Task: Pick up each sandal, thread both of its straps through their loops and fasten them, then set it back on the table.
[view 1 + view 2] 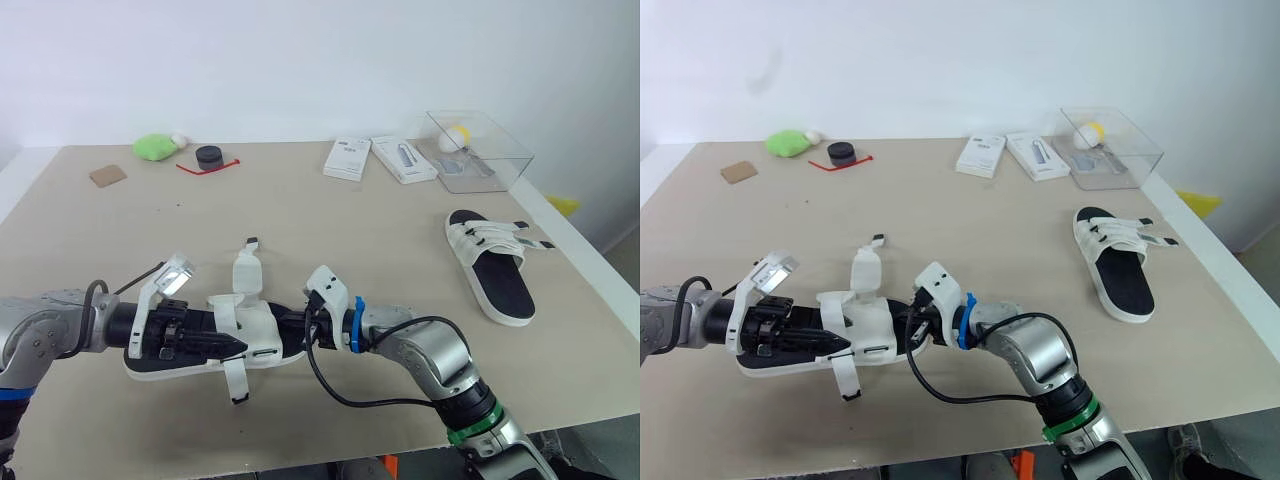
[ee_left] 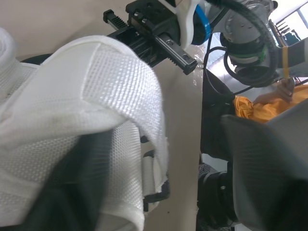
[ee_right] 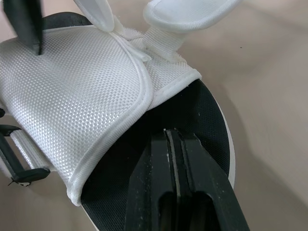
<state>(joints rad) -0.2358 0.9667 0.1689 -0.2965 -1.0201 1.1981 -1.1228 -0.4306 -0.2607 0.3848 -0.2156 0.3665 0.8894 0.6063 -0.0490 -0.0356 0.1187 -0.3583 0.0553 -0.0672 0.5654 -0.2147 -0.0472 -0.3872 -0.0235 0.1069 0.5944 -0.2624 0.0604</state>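
Observation:
A white sandal with a black footbed (image 1: 255, 335) lies near the table's front left, between my two grippers. One loose strap (image 1: 247, 268) sticks up and away from me, and another (image 1: 235, 380) trails toward the front edge. My left gripper (image 1: 222, 343) is open, with both fingers above the mesh upper (image 2: 110, 96). My right gripper (image 3: 174, 144) is shut, its fingertips lying on the footbed (image 3: 207, 120) at the sandal's right end. A second sandal (image 1: 490, 265) lies flat at the right, its strap ends pointing toward the table edge.
At the back right stands a clear plastic box (image 1: 480, 150), with two white boxes (image 1: 347, 158) (image 1: 403, 158) beside it. A green soft item (image 1: 155, 147), a black round item (image 1: 209, 155) and a brown square (image 1: 107, 176) lie at the back left.

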